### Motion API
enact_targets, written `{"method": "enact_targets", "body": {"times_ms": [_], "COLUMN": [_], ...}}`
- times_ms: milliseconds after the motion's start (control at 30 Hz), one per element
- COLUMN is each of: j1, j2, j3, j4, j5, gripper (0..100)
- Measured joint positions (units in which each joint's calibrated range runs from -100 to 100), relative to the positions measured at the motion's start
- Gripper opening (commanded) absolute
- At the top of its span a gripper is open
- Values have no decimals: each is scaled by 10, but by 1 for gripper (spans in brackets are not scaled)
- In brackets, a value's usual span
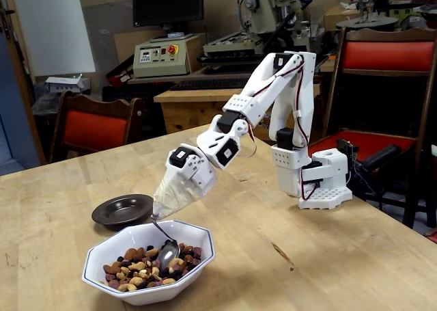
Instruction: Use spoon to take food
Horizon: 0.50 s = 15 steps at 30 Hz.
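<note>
Showing no readable brand or label anywhere (the control box behind carrying only a blurred panel and a red button). Wrapping the end effector in beige covering, its jaws closed, and carrying the spoon. Resting the spoon's bowl among the food inside the white bowl on the bench, beside a dark saucer.

Arm: white printed plastic links, black servo blocks at the joints. Red and black cables along the upper links. Perforated white base.
</note>
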<state>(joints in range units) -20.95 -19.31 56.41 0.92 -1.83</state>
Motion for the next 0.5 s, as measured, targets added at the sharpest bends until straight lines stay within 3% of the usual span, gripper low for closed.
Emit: {"method": "enact_targets", "body": {"times_ms": [500], "j1": [1], "j2": [-18], "j3": [189], "j4": [-285], "j5": [0], "gripper": [5]}}
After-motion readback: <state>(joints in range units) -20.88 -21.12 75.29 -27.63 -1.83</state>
